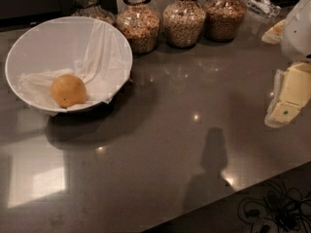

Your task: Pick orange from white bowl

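Observation:
The orange (68, 90) is round and orange-yellow with a small dark spot. It lies on white cloth inside the white bowl (29, 42), which stands at the left of the grey counter. My gripper (286, 98) hangs at the far right edge of the view, pale yellow and white, above the counter. It is far from the bowl and nothing is seen in it.
Several glass jars of grain (138, 21) stand in a row along the back, just right of the bowl. The grey counter (184, 144) has its front edge running diagonally at lower right, with cables (274, 210) on the floor beyond it.

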Robot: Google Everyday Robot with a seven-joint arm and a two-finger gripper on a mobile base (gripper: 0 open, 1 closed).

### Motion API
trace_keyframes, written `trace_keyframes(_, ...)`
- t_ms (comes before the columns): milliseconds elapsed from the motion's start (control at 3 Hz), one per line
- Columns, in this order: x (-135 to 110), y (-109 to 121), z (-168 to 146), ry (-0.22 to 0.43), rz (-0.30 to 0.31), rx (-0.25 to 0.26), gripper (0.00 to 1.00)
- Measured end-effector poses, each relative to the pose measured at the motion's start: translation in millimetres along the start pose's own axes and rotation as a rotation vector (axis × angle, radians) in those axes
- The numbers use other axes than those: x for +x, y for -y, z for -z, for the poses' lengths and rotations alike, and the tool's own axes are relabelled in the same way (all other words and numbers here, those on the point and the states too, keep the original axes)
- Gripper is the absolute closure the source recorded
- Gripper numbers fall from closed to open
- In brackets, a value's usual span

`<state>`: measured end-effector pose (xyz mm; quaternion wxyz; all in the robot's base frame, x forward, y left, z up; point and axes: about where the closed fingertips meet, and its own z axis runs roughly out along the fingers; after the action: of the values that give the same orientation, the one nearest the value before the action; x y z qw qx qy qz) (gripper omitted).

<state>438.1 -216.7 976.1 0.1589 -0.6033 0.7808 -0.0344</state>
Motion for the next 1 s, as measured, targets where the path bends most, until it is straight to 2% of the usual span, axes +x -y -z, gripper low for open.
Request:
trace_keyframes(333, 0.0, 0.0, 0.0, 0.000, 0.000, 0.000, 0.00)
trace_keyframes(667, -8.6, 2.1, -6.5, 0.031, 0.011, -0.008, 0.00)
trace_keyframes(1000, -47.2, 16.6, -26.9, 0.094, 0.100, -0.013, 0.00)
